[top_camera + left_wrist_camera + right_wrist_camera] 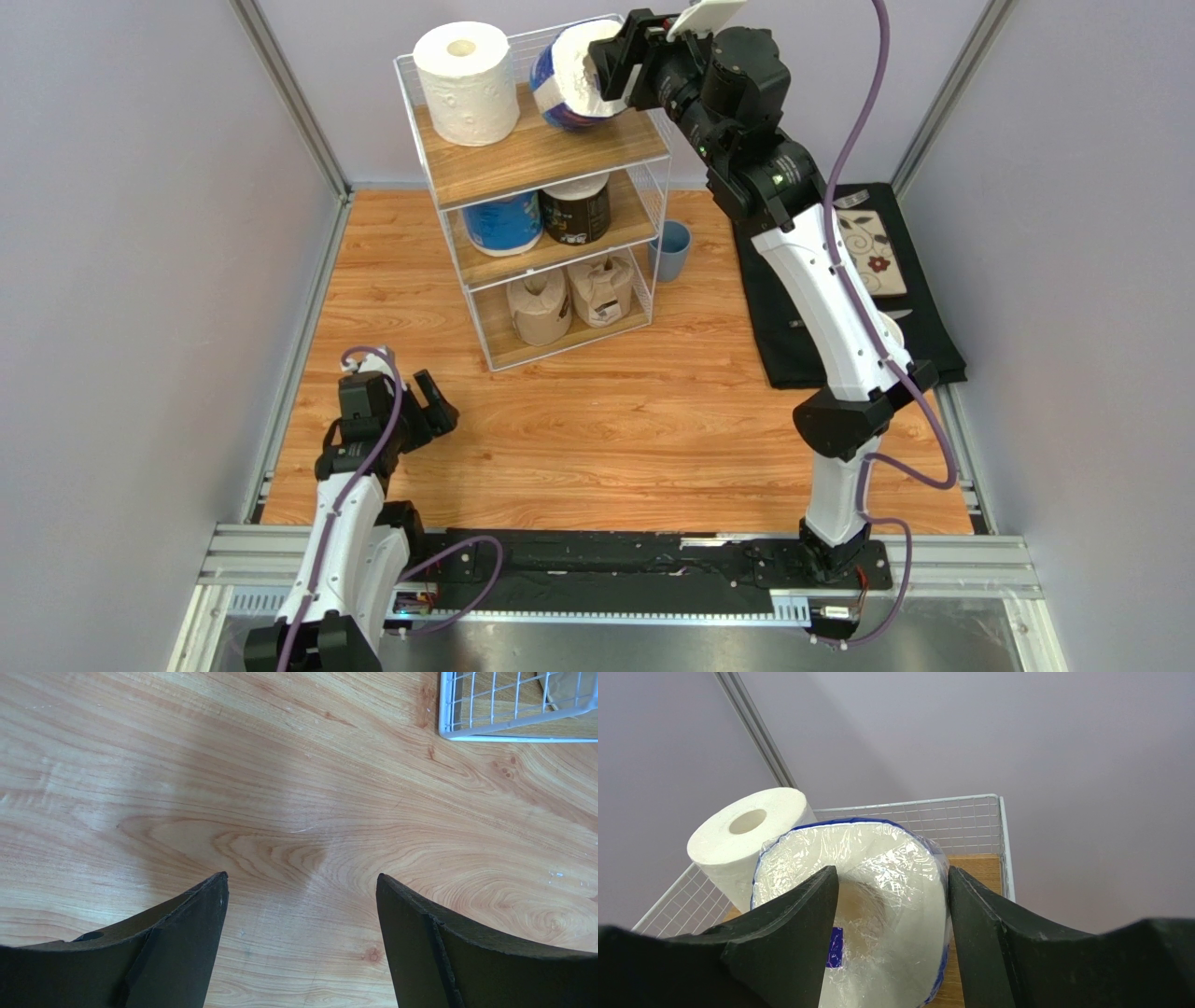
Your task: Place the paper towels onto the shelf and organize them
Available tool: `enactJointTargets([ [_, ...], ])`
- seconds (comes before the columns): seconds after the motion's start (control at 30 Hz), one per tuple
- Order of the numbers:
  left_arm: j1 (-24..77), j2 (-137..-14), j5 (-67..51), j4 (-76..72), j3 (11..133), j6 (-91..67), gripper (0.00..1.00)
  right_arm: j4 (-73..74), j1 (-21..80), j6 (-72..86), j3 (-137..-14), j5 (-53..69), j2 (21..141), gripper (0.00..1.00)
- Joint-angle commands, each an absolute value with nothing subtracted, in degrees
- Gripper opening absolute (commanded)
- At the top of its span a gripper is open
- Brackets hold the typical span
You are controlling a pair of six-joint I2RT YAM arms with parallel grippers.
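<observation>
The shelf point(547, 143) is a white wire rack with three wooden tiers at the back of the table. A plain white roll point(467, 81) stands on its top tier. Beside it a blue-wrapped roll point(572, 77) sits tilted, and my right gripper point(610, 63) is part open against it. In the right wrist view one finger is in front of the end face of this roll point(878, 847) and the other against its outside, with the gripper point(892, 871) above the top board. The middle tier holds a blue roll point(502, 221) and a dark roll point(577, 210). Two brown rolls point(539, 305) fill the bottom tier. My left gripper point(400, 387) is open over bare wood.
A blue cup point(673, 249) stands on the table just right of the shelf. A black cloth point(786, 336) with a patterned piece point(877, 252) lies along the right side. The left wrist view shows the open left gripper point(302, 878) and a corner of the shelf point(512, 707).
</observation>
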State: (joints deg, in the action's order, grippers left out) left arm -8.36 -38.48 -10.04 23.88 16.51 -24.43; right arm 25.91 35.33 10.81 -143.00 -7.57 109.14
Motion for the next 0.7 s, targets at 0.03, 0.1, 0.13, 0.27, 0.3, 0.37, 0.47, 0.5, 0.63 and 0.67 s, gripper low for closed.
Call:
enactJointTargets([
  [0.03,-8.7,-38.1,-9.8,23.5,16.4,-24.9,0.86,22.9,34.1,12.6,-145.8,-5.8,110.7,0.62],
  [0.1,-8.8,-38.2,-9.8,23.4,16.5,-24.9,0.86,22.4,33.8,12.7,-145.8,-5.4,110.8,0.62],
  [0.13,-8.7,-38.2,-9.7,23.4,16.4,-24.9,0.86,22.0,33.8,12.7,-145.8,-5.2,110.9,0.62],
  [0.27,-8.7,-38.2,-9.6,23.5,16.4,-24.9,0.86,21.2,33.7,12.8,-145.7,-4.6,111.0,0.62],
  [0.3,-8.7,-38.2,-9.6,23.5,16.5,-24.9,0.86,21.1,33.7,12.8,-145.7,-4.2,111.1,0.62],
  [0.37,-8.7,-38.2,-9.6,23.5,16.4,-24.9,0.86,20.7,33.6,13.1,-145.7,-4.1,111.3,0.62],
  [0.47,-8.8,-38.2,-9.6,23.4,16.4,-24.9,0.86,20.6,33.5,13.6,-146.1,-3.5,111.8,0.63],
  [0.5,-8.7,-38.2,-9.5,23.5,16.4,-25.0,0.86,20.1,33.5,13.7,-146.1,-3.1,111.8,0.63],
  [0.63,-8.7,-38.1,-9.5,23.5,16.4,-25.0,0.86,19.2,33.3,14.4,-146.2,-1.9,112.1,0.63],
  [0.67,-8.7,-38.1,-9.6,23.5,16.5,-25.0,0.86,19.1,33.2,14.7,-146.2,-1.8,112.1,0.63],
])
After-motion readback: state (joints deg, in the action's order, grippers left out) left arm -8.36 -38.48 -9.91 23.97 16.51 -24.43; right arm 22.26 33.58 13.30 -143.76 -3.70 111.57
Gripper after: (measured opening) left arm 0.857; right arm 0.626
